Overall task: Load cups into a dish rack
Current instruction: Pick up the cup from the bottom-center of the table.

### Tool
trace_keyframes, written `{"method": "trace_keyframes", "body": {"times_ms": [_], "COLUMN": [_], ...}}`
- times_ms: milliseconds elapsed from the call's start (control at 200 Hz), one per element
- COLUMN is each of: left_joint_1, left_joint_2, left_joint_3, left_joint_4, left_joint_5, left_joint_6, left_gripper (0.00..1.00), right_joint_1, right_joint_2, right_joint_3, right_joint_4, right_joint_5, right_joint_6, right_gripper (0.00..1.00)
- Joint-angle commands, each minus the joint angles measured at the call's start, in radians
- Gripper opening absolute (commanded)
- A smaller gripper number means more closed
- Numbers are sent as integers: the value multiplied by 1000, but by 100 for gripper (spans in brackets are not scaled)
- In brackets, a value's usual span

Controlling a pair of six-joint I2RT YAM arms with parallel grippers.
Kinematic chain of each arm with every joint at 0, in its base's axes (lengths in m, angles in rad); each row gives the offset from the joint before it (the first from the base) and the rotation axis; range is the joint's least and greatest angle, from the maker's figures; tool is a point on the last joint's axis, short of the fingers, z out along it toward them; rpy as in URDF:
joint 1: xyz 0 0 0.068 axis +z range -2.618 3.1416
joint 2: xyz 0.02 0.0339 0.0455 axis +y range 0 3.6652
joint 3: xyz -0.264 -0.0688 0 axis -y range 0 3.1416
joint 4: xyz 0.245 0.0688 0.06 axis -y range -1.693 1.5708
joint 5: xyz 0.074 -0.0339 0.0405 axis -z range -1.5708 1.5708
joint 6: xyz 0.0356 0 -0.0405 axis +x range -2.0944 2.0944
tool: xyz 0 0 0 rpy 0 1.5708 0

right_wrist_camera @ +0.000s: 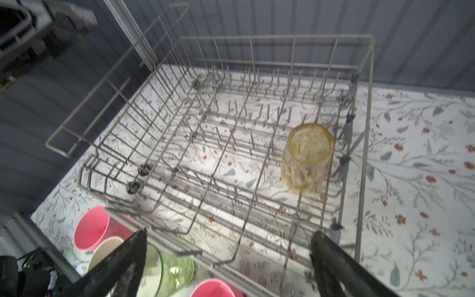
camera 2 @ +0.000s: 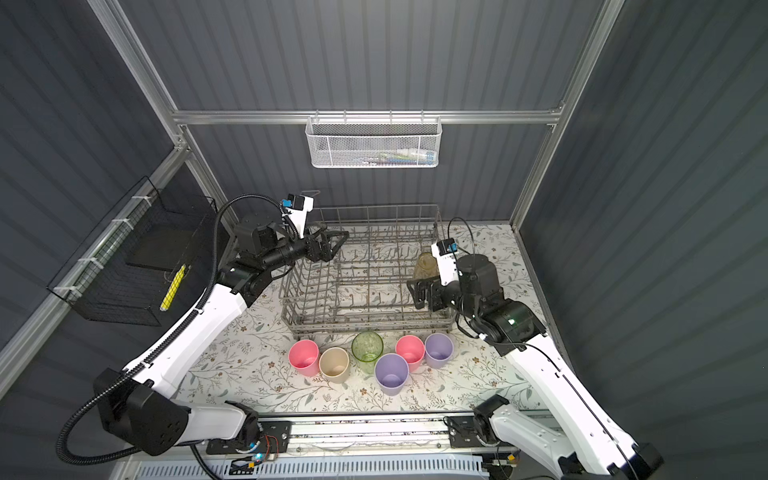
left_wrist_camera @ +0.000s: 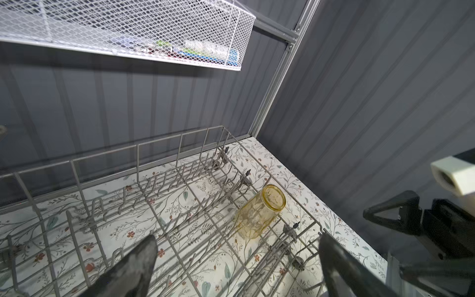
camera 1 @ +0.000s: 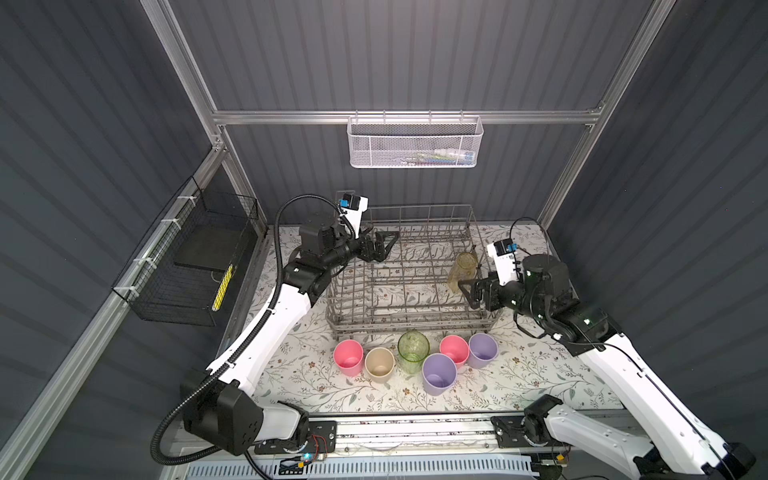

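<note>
The grey wire dish rack (camera 1: 415, 322) stands at the back middle of the table. One clear amber cup (camera 1: 463, 270) leans base-up among the tines by its right wall, also seen in the wrist views (left_wrist_camera: 259, 210) (right_wrist_camera: 307, 156). In front of the rack stand a pink cup (camera 1: 348, 357), a beige cup (camera 1: 379, 363), a clear green cup (camera 1: 413, 351), a lilac cup (camera 1: 439, 374), a second pink cup (camera 1: 454, 351) and a second lilac cup (camera 1: 483, 351), all mouth up. My left gripper (camera 1: 390, 245) (left_wrist_camera: 237, 235) hovers open over the rack's far left corner. My right gripper (camera 1: 467, 293) (right_wrist_camera: 229, 232) is open and empty beside the amber cup.
A white mesh basket (camera 1: 415, 143) hangs on the rear rail above the rack. A black wire basket (camera 1: 187, 266) is fixed to the left wall. The flowered mat (camera 1: 540, 374) lies bare to the right of the cups.
</note>
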Motion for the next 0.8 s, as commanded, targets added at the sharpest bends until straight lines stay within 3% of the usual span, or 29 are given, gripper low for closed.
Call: {"method": "trace_keyframes", "body": {"times_ms": [0, 290, 475, 595, 795], "left_joint_1": [-6, -6, -6, -6, -6], "left_joint_2": [-27, -52, -57, -52, -65], "left_joint_3": [18, -7, -19, -26, -39], "left_joint_4": [-56, -66, -50, -41, -37], "left_joint_5": [-25, -61, -49, -46, -44], "left_joint_6": [21, 33, 23, 17, 11], "left_gripper": [95, 100, 100, 100, 99], "right_joint_1": [59, 352, 529, 579, 610], "right_joint_2": [-64, -34, 45, 126, 232], "right_joint_3": [-41, -119, -90, -51, -8], "right_joint_4": [-161, -249, -229, -207, -134], "right_joint_5": [43, 128, 158, 156, 138], "right_joint_6": [66, 159, 142, 99, 10], "right_gripper": [99, 90, 74, 60, 60]}}
